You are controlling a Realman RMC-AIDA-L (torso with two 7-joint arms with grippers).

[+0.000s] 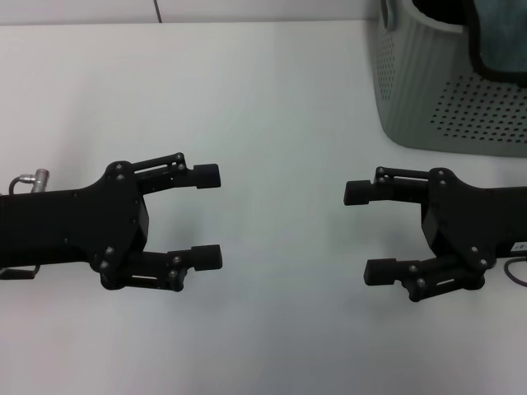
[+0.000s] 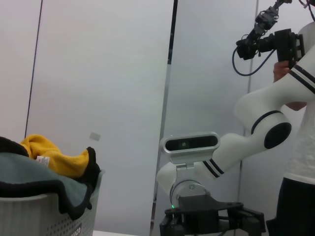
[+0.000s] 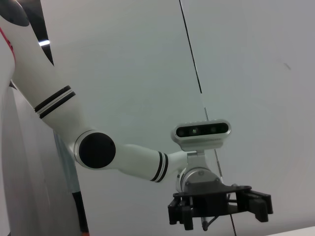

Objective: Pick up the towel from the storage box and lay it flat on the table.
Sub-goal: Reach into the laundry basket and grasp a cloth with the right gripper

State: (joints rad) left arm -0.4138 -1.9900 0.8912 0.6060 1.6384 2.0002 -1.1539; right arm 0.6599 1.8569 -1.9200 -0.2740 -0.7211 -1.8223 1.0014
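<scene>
The storage box (image 1: 445, 99) stands at the table's (image 1: 263, 99) far right corner. In the left wrist view, a yellow fold of the towel (image 2: 59, 160) with a black edge rises out of the storage box (image 2: 44, 216). A grey-green, black-edged cloth (image 2: 29, 172) lies beside it and hangs over the rim. The head view shows only a teal black-edged cloth (image 1: 498, 37) draped over the front wall. My left gripper (image 1: 207, 216) hovers open over the near left of the table. My right gripper (image 1: 368, 232) faces it, open, below the box. Both hold nothing.
A wide strip of bare white tabletop separates the two grippers. The right arm's cable (image 1: 517, 276) loops at the right edge. In the left wrist view, a person (image 2: 300, 147) stands behind the right arm's gripper (image 2: 206, 221).
</scene>
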